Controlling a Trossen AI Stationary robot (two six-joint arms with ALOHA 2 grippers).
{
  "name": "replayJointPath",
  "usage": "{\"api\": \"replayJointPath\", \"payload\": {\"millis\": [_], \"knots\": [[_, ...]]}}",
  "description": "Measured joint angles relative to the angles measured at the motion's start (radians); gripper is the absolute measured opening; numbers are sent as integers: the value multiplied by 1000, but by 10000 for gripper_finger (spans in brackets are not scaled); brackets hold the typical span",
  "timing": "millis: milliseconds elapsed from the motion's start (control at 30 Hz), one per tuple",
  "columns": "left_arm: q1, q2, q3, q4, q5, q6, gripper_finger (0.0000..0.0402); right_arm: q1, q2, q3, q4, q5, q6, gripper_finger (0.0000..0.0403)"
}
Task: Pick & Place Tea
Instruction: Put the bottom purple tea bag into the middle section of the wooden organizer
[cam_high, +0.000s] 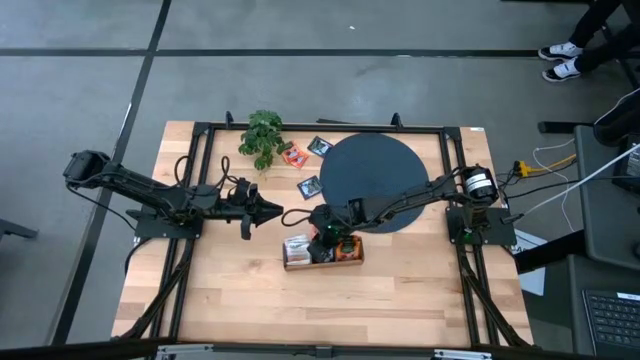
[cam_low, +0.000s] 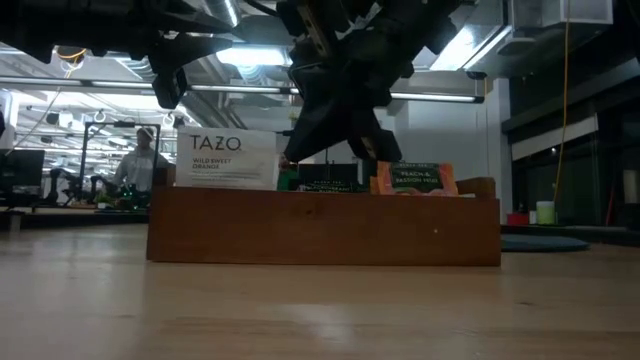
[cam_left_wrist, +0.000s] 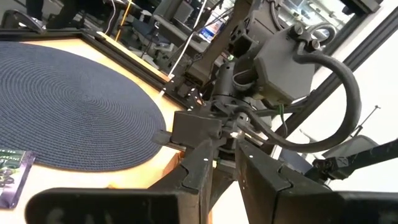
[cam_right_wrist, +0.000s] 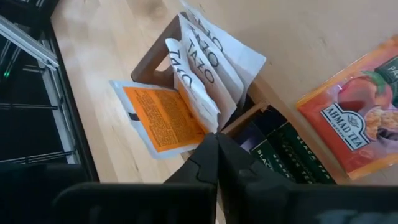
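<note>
From above, my right gripper (cam_high: 322, 232) reaches across the mat (cam_high: 375, 182) to the wooden box (cam_high: 322, 255) mid-tabletop (cam_high: 250, 300), where the filed tea stands; three loose packets (cam_high: 309, 186) lie near the plant (cam_high: 263, 135), by the mat's edge. My left gripper (cam_high: 275, 212) waits just beside, pointing at the box – whether its fingers are parted I cannot tell

Low down, the box shows a white Tazo packet (cam_low: 227, 158) and an orange one (cam_low: 414, 178) upright, my right arm hanging over them

My left wrist sees the mat and the right arm

My right wrist shows fingers pressed together over the row – empty, I judge, beside a white packet (cam_right_wrist: 163, 118) leaning out, likely to straighten it
</note>
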Motion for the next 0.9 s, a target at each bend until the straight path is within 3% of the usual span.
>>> {"api": "replayJointPath", "payload": {"millis": [367, 567, 667, 900], "knots": [[0, 0, 20, -53, -3, 19, 67, -54, -83, -1, -54, -1, -78, 5], [5, 44, 212, -469, -40, 137, 49, -126, -200, -1, -185, 5, -216, 5], [40, 102, 285, -563, -79, 139, 36, -164, -224, -1, -237, 17, -257, 5], [173, 279, 400, -615, 86, 92, 14, -231, -230, -2, -319, 29, -330, 9]]}}
